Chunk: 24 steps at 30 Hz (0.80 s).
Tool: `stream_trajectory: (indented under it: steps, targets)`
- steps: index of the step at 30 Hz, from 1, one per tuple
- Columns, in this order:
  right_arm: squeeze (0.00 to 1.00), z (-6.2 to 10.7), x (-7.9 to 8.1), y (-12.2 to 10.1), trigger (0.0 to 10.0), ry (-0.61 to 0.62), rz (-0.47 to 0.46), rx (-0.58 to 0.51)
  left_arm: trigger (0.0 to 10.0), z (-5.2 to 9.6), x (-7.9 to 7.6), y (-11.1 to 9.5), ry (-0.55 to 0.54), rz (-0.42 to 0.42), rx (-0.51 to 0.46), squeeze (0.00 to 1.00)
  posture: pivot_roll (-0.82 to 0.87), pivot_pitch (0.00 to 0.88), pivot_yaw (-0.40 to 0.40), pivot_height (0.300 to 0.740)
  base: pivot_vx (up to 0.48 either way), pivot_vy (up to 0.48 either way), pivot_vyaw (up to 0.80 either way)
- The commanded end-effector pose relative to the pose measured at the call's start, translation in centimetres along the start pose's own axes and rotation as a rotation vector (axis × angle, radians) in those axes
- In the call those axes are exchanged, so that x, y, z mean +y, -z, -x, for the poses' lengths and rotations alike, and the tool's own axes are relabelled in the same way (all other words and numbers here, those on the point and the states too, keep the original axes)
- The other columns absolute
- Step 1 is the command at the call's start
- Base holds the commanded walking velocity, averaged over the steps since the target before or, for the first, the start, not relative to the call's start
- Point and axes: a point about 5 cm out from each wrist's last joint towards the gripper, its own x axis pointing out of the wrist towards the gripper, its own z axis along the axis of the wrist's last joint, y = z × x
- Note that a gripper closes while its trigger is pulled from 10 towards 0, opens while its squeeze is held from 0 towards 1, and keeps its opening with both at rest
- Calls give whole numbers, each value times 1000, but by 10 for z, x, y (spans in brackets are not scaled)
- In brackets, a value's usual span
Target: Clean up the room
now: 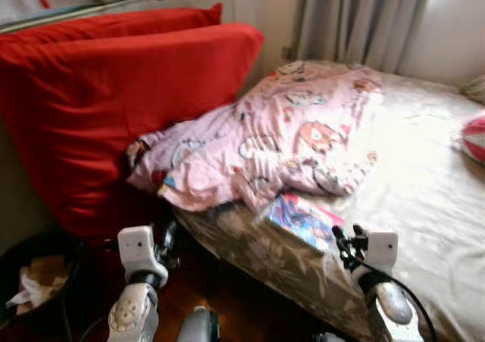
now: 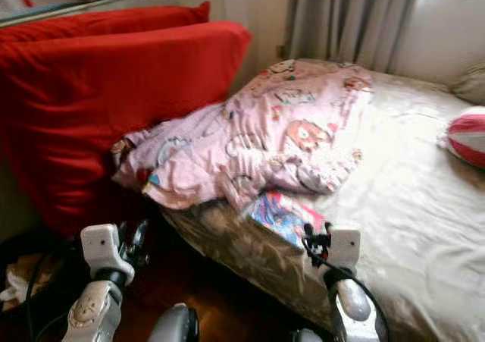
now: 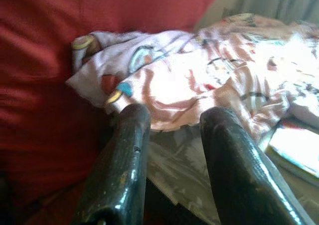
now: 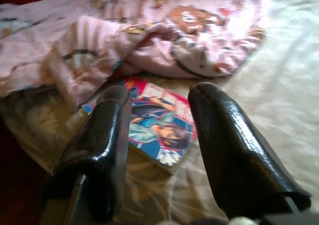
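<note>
- A bedroom: the bed fills the head view from 12 to 5 o'clock, curtains behind it, two red pillows leaning at 10 o'clock.
- A pink quilt lies crumpled at the bed's left end, by the red pillows; a book sits just beside its 6 o'clock edge, near the mattress edge.
- A striped ball rests at 3 o'clock; a dark basket with paper stands at 8 o'clock.
- The left gripper hovers, fingers parted and empty, facing the quilt's corner.
- The right gripper hovers spread and empty, over the book.
- Tidying looks barely begun: quilt unfolded, book and ball not put away.
</note>
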Motion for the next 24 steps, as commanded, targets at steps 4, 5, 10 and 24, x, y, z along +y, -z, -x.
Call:
stream_trajectory:
  steps: [4,5,10,24]
  targets:
    - [0,-2,7,-4,10000,-20,-14,-20,10000,-2,5,-1,0,-16,18,0,38,0,29,627,0,0,0]
    - [0,-2,8,-4,10000,-21,-14,-20,10000,-2,5,-1,-1,-16,19,0,38,0,29,627,0,0,0]
    - [0,-1,8,-2,10000,-22,-13,-18,10000,-2,5,-1,1,-14,21,0,38,0,32,627,0,0,0]
    - [0,0,11,1,10000,-58,9,-7,10000,-2,5,-1,8,2,27,0,38,0,32,627,37,0,310]
